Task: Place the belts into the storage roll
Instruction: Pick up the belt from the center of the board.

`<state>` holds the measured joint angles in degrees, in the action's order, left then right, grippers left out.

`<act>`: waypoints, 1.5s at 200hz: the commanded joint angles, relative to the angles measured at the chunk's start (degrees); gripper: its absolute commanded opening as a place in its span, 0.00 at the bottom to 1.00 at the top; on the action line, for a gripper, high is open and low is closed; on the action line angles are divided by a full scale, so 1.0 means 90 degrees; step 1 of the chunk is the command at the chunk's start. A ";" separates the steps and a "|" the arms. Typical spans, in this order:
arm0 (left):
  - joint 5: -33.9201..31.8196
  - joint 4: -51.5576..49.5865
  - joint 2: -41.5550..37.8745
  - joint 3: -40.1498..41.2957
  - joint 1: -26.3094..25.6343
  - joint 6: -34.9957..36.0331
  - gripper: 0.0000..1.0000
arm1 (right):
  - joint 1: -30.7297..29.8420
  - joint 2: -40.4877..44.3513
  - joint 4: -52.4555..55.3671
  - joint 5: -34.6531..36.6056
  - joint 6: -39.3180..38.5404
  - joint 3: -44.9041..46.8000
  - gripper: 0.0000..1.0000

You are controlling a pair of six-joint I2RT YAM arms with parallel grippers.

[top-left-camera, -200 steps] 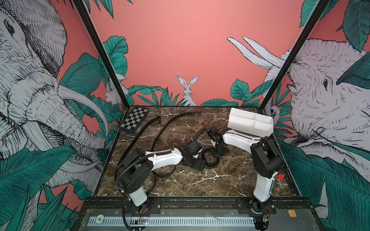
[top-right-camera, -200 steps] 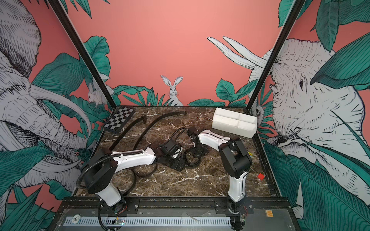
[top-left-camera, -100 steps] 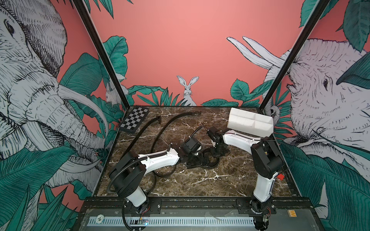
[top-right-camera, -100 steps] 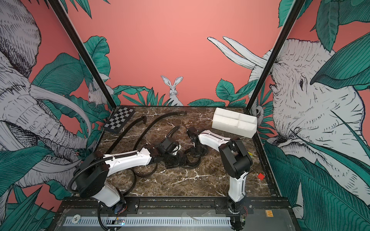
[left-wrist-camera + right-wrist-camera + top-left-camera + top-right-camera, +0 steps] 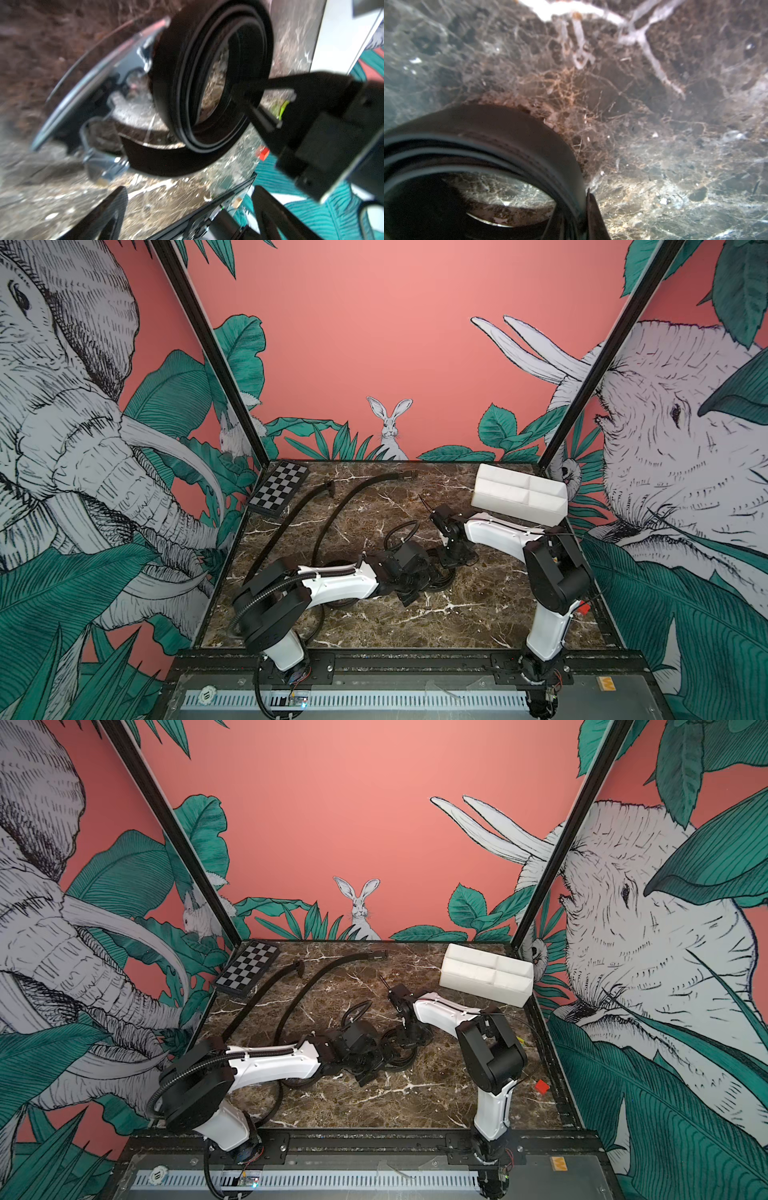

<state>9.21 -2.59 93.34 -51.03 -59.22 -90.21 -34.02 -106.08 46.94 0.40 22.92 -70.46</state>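
Nearest, the left gripper (image 5: 190,188) hangs with jaws spread, just short of a coiled belt (image 5: 166,93) on the table (image 5: 457,622). The right gripper (image 5: 245,97) is apparently clamped on that coil's wall. Beyond lie a curved belt (image 5: 376,479) and a straighter belt (image 5: 296,517). The white box (image 5: 519,506) sits at the far right corner.

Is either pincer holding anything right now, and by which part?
The right pincer is shut on the coiled belt, pinching the coil's layered wall at one side. The left pincer is open near it, holding nothing.
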 commanded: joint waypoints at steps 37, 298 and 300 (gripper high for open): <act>-0.0878 -0.0680 0.0535 -0.0635 0.0020 -0.0737 0.85 | -0.0033 -0.0137 -0.0094 -0.0042 -0.0030 0.0290 0.00; -0.0668 -0.3318 0.1922 -0.2211 0.0563 0.1265 0.05 | -0.0030 0.0480 -0.0446 -0.0932 0.0274 0.0853 0.00; -0.0652 -0.3343 0.1928 -0.2219 0.0571 0.1330 0.03 | -0.0029 0.0498 -0.0449 -0.0972 0.0295 0.0867 0.00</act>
<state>2.52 -23.49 108.88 -69.69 -55.44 -84.23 -33.95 -102.21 41.54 -2.90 23.49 -65.52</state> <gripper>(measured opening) 0.234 0.127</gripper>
